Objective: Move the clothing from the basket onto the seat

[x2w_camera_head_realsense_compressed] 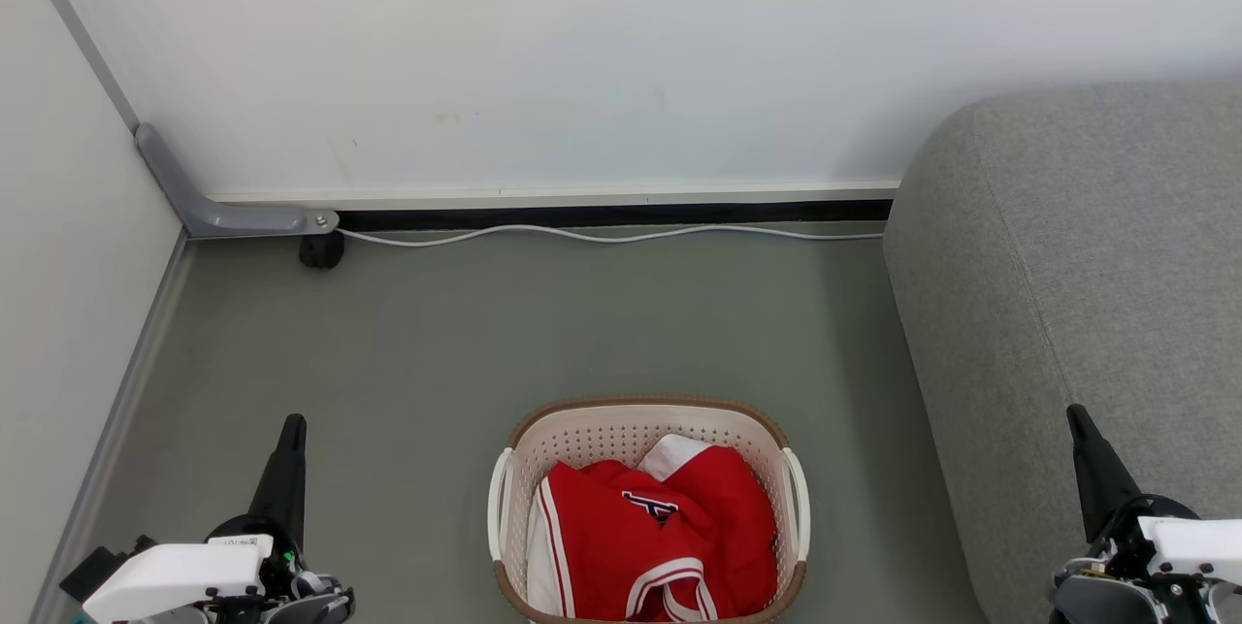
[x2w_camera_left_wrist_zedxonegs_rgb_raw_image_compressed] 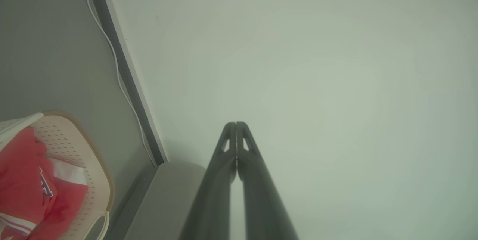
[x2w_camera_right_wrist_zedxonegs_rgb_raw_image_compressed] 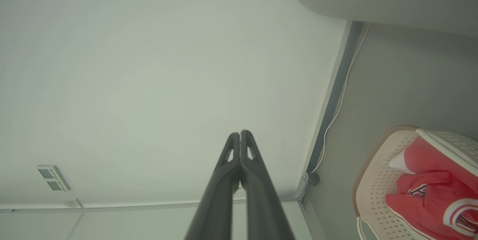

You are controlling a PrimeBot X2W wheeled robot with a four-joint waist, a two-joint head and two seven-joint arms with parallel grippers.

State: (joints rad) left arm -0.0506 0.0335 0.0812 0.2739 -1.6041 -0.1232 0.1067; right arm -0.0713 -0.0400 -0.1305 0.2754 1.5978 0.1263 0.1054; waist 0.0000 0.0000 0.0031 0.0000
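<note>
At the near left, the left gripper point(x2w_camera_head_realsense_compressed: 291, 428) hovers over the floor point(x2w_camera_head_realsense_compressed: 437, 333), jaws pressed together and empty. In the near middle the basket point(x2w_camera_head_realsense_compressed: 645, 404) stands on the floor with the red clothing point(x2w_camera_head_realsense_compressed: 660, 527) heaped inside. To its right, apart from it, is the seat point(x2w_camera_head_realsense_compressed: 1087, 265). The right gripper point(x2w_camera_head_realsense_compressed: 1079, 422) shows against its near part, jaws together, empty.
</note>
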